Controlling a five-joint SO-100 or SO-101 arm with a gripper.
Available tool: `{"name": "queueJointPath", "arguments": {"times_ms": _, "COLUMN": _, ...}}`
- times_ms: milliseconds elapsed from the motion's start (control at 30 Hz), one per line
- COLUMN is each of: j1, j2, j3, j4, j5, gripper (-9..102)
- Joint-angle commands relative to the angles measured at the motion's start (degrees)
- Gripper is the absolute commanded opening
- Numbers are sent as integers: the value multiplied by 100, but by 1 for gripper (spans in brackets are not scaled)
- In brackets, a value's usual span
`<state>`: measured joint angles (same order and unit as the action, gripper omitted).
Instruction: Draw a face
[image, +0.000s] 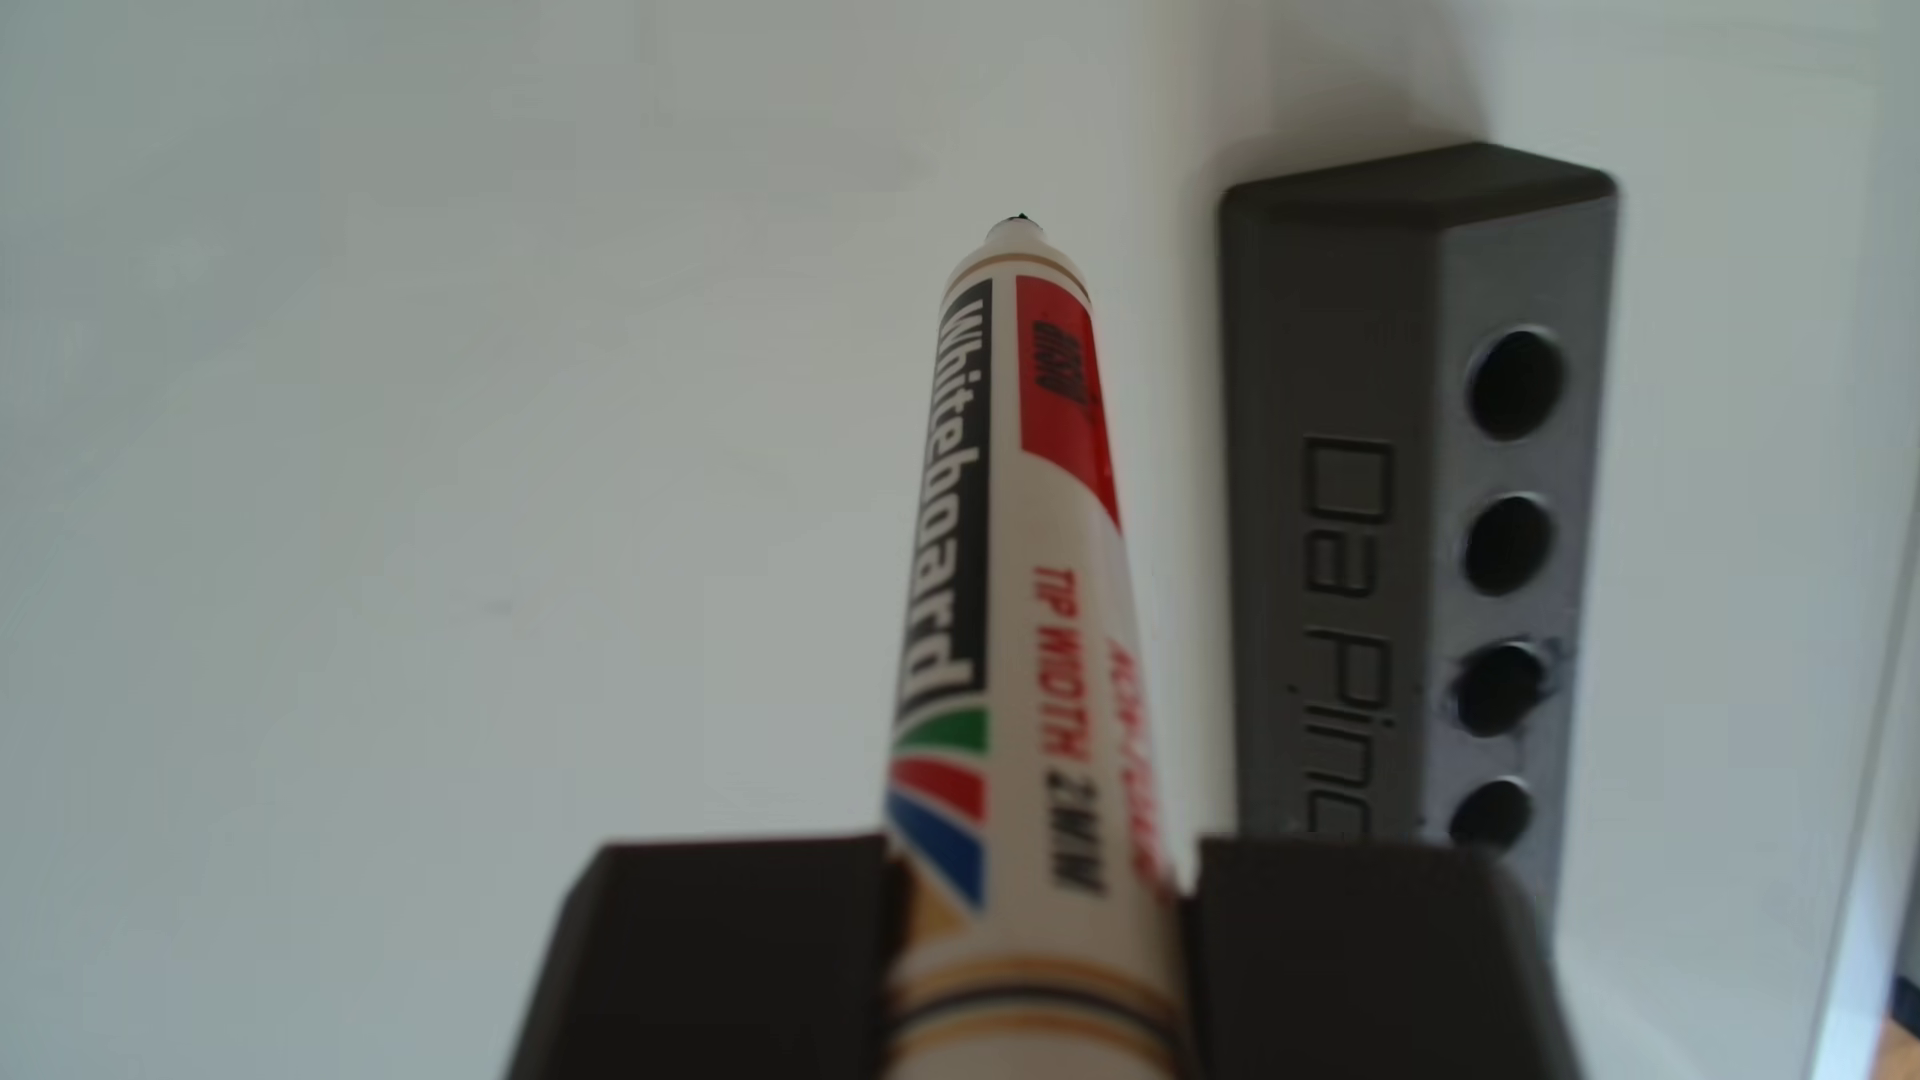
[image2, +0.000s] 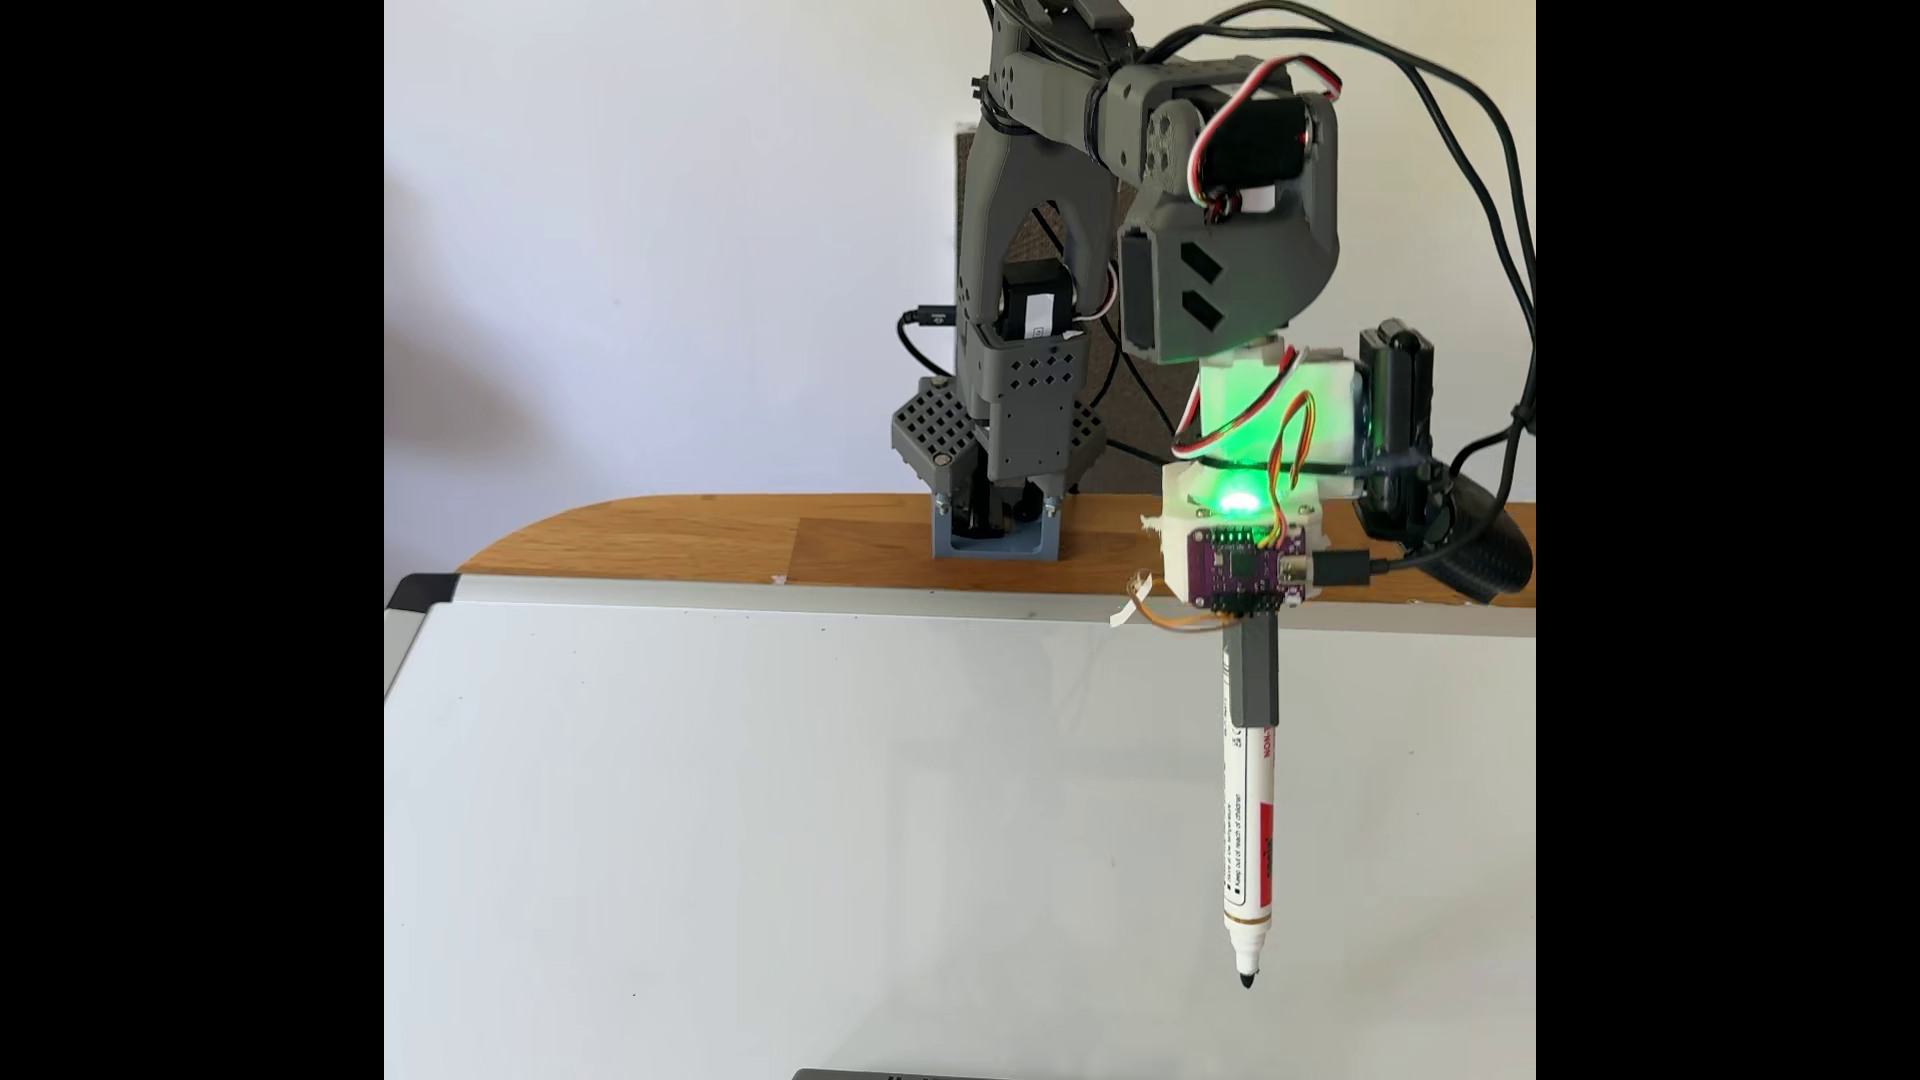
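Mostly bare whiteboard (image2: 831, 831) on wooden table (image2: 675, 540); marker (image2: 1250, 831) tip not touching.

One whiteboard marker (image: 1023, 582), cap off, seen in both views (image2: 1250, 831). One whiteboard (image2: 831, 831) lying flat. One wooden tabletop (image2: 707, 540) behind it. One grey arm (image2: 1039, 208). One pincer (image: 1039, 966), two dark jaw blocks flanking the marker barrel. One grey holder block (image: 1382, 498) with four round holes visible along its side. One purple circuit board (image2: 1242, 566) on the wrist. One green light (image2: 1234, 504) lit above it.
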<state>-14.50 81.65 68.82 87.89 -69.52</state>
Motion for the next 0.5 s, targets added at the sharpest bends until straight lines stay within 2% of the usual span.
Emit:
{"name": "queueJointPath", "arguments": {"times_ms": 0, "j1": 62, "j2": 79, "j3": -44, "j4": -149, "j5": 53, "gripper": -1}}
{"name": "queueJointPath", "arguments": {"times_ms": 467, "j1": 246, "j2": -185, "j3": -53, "j4": -519, "j5": 26, "gripper": -1}}
